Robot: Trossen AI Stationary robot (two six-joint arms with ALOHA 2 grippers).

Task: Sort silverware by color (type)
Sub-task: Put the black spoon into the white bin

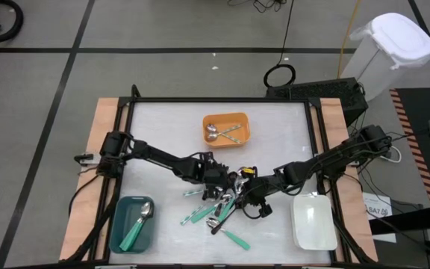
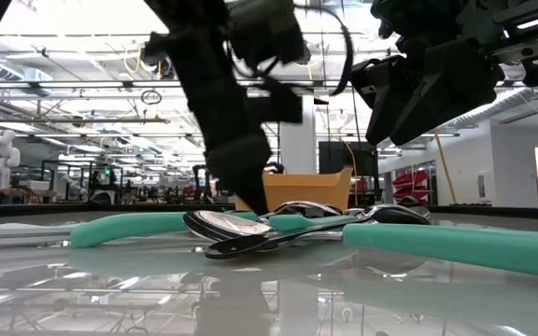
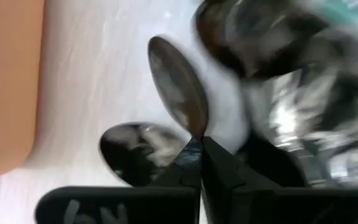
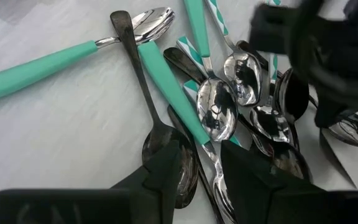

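Several spoons lie crossed in a pile (image 1: 216,208) at the table's middle, toward the near edge: teal-handled ones (image 4: 166,87), shiny silver ones (image 4: 216,115) and black ones (image 4: 132,56). My left gripper (image 3: 201,142) reaches down into the far side of the pile (image 1: 219,179) and is shut on a dark shiny spoon (image 3: 178,87). My right gripper (image 4: 207,168) hovers open over the pile's right side (image 1: 248,190). Its fingers stand either side of a teal-handled spoon's neck. I cannot tell if they touch anything. My left gripper pinches the dark spoon at its neck (image 3: 197,129), just behind the bowl, between its two fingertips. The fingers point down onto it and the bowl sticks out beyond them. The bowl lies low over the table; whether it is lifted, I cannot tell.
An orange tray (image 1: 243,119) at the far middle holds silver spoons. A teal tray (image 1: 119,224) at the near left holds one teal-handled spoon. A white tray (image 1: 313,223) stands at the near right. The two grippers are close together over the pile.
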